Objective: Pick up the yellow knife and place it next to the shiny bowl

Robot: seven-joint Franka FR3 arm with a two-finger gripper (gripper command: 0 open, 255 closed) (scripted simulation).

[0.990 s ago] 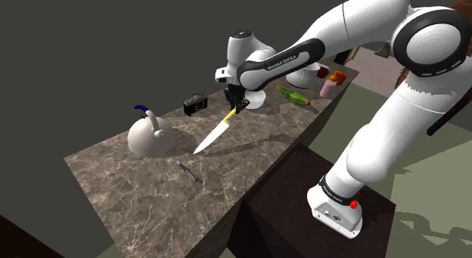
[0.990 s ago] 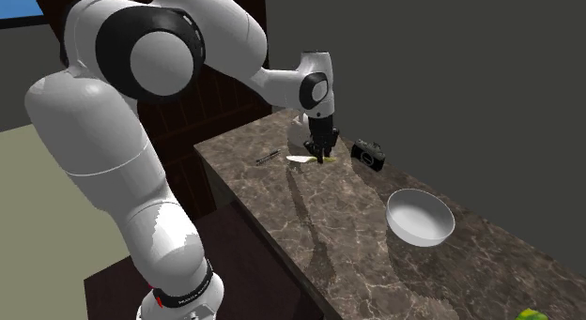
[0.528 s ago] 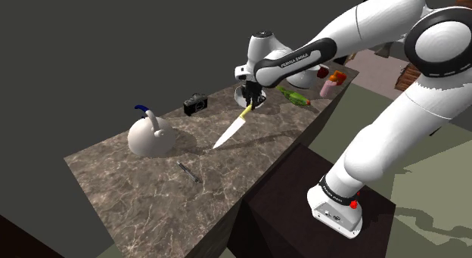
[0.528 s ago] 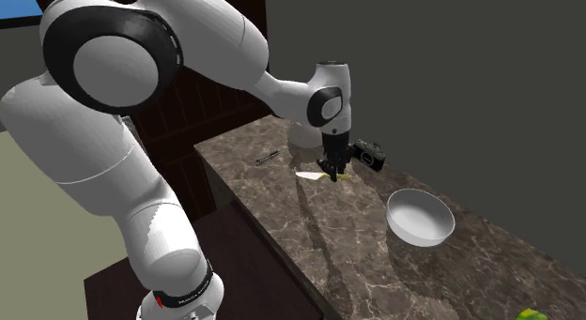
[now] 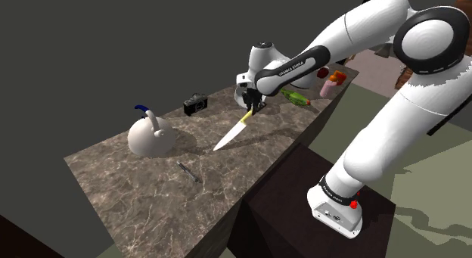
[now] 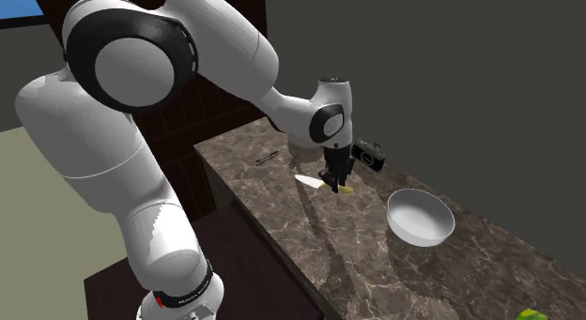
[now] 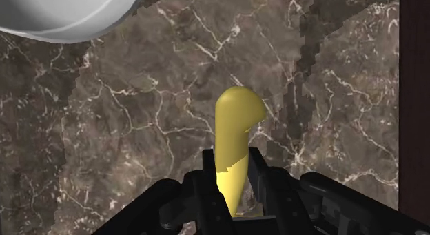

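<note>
Hidden: knife [image 7: 234, 127] blade sits behind the fingers [image 7: 207, 175] in wrist view; bowl [image 7: 62, 13] cut off by frame edge there.
Unclear: whether blade tip touches counter [image 5: 151, 188].
Gripper [image 5: 252, 107]: clamped on yellow handle, narrow gap.
Knife loc: slanted over dark marble counter, tip down, near camera [image 6: 368, 155], apart from bowl.

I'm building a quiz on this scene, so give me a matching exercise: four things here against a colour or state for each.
Things:
1 knife
2 bowl
3 kettle
4 camera

Descriptions:
a all black
b white with a blue grip
c yellow handle clasped in the tool
d white and empty

Pairs: 1-c; 2-d; 3-b; 4-a
</note>
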